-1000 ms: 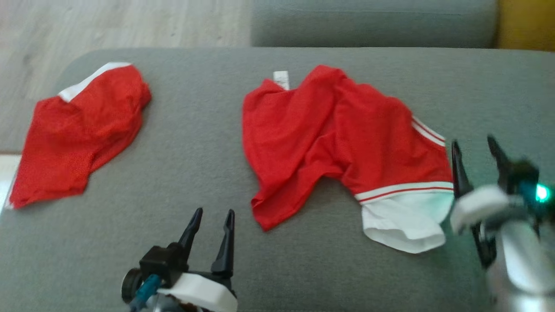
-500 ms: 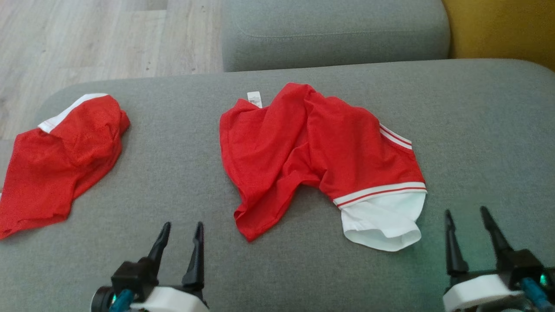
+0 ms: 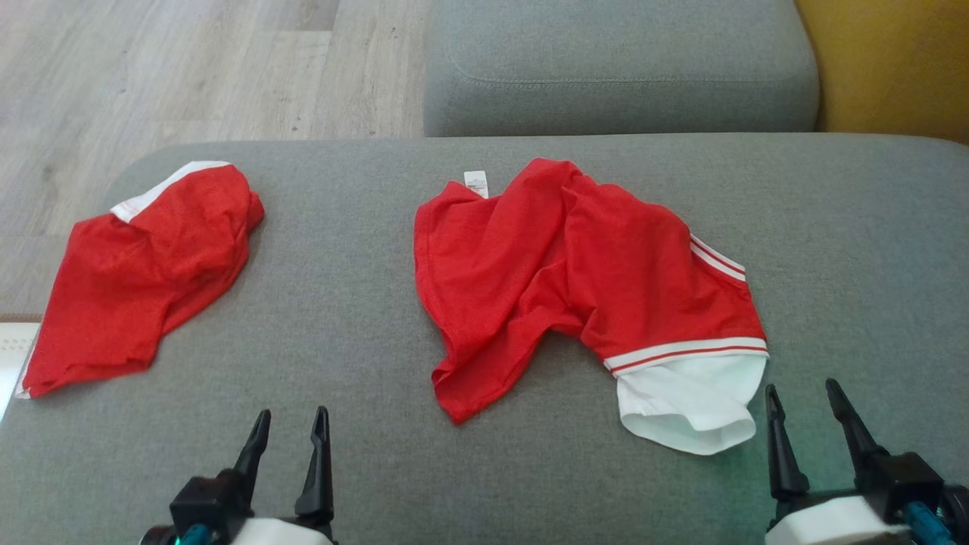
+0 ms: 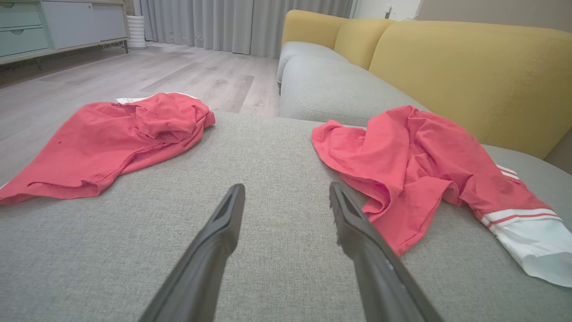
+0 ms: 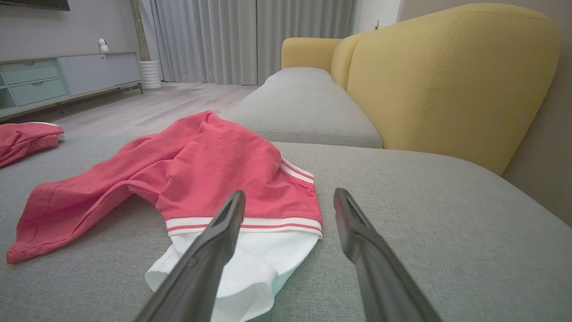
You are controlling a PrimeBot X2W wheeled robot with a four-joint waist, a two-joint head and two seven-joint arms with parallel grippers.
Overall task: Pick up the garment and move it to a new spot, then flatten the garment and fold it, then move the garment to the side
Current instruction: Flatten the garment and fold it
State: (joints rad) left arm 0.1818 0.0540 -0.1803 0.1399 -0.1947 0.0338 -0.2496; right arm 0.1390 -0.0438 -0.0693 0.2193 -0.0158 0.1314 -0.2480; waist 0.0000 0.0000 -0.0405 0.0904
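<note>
Head view: the crumpled red garment (image 3: 575,272) lies on the grey sofa seat (image 3: 341,318), with its white sleeve (image 3: 689,405) on the near side. A second red garment (image 3: 144,280) lies well to its left. The left gripper (image 3: 291,415) and the right gripper (image 3: 801,386) hover just short of the garment, fingers apart and empty.

Left wrist view: the garment lies ahead and to the right of the spread fingers.

Right wrist view: the white sleeve lies just beyond the spread fingers.

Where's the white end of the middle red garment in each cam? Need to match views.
Head view: white end at lower right, just up-left of the right gripper.
Left wrist view: white end low at the right edge.
Right wrist view: white end at bottom centre, partly behind that gripper's finger on the left of the picture.
Shared landmark: yellow backrest, on the right in all three.
</note>
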